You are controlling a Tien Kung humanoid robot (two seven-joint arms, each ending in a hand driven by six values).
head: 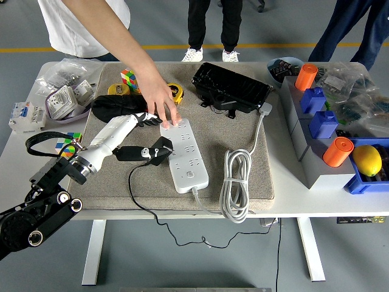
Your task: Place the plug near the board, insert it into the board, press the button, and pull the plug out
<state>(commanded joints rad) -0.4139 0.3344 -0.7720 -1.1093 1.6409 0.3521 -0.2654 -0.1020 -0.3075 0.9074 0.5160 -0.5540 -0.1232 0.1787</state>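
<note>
**Q:** Where do the plug and the board lie?

**A:** The white power strip (182, 154) lies lengthwise near the middle of the beige mat (243, 176), its cable leaving the end nearest the table's front edge. The black plug (159, 150) sits on the strip's left edge, at its sockets, tilted, its thin black cord (137, 198) looping toward the front edge of the white table (292, 204).

**Q:** What is the state of the robot's left hand?

**A:** The left hand (137, 120), white-shelled with dark fingers, reaches in from the left, fingers extended and relaxed, holding nothing. It lies left of the plug, its thumb reaching to it.

**Q:** And the person?

**A:** A person's hand (161, 103) comes down from the table's far side, fingertips pressing the strip's far end.

**Q:** What else is shown?

**A:** A coiled white cable (236, 185) beside the strip on the right, a black case (231, 87) at the mat's far edge, and a lemon (367, 160) in a blue tray near the table's right edge.
</note>
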